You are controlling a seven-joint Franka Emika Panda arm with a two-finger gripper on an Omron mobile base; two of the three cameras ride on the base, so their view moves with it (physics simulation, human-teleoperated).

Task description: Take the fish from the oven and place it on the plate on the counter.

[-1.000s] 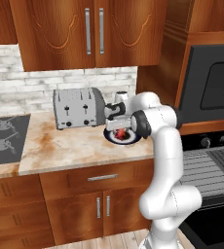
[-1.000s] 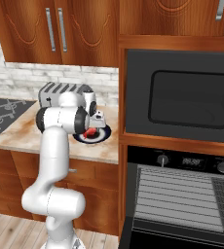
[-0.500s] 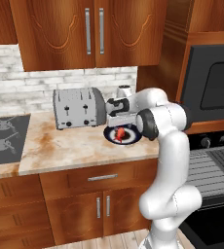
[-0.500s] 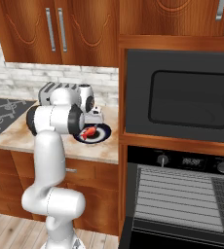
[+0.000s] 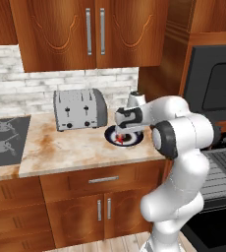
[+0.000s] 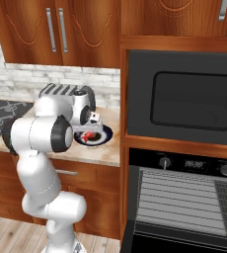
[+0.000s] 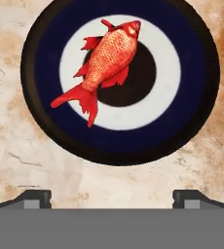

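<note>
The small red-orange fish (image 7: 106, 63) lies on its side across the dark centre and white ring of the navy plate (image 7: 192, 112). That plate (image 5: 137, 138) rests on the marbled counter (image 5: 70, 145), to the right of the toaster, with the fish (image 5: 120, 140) on it. My gripper (image 7: 112, 197) hangs just above the plate's near edge, open, nothing between its fingertips (image 7: 33, 197). From the right base view the gripper (image 6: 92, 126) hovers over the fish (image 6: 88, 135) on the plate (image 6: 100, 139). The oven (image 6: 184, 197) shows its grey wire racks.
A silver toaster (image 5: 79, 109) stands left of the plate by the brick wall. The black gas hob (image 5: 2, 140) lies at the counter's far left. A black microwave (image 6: 189, 99) sits in the wooden column above the oven. Wooden cabinets hang overhead.
The arm's elbow has drawn back from the counter and lower while the hand stays over the plate. The fish rests on the plate throughout, free of the fingers.
</note>
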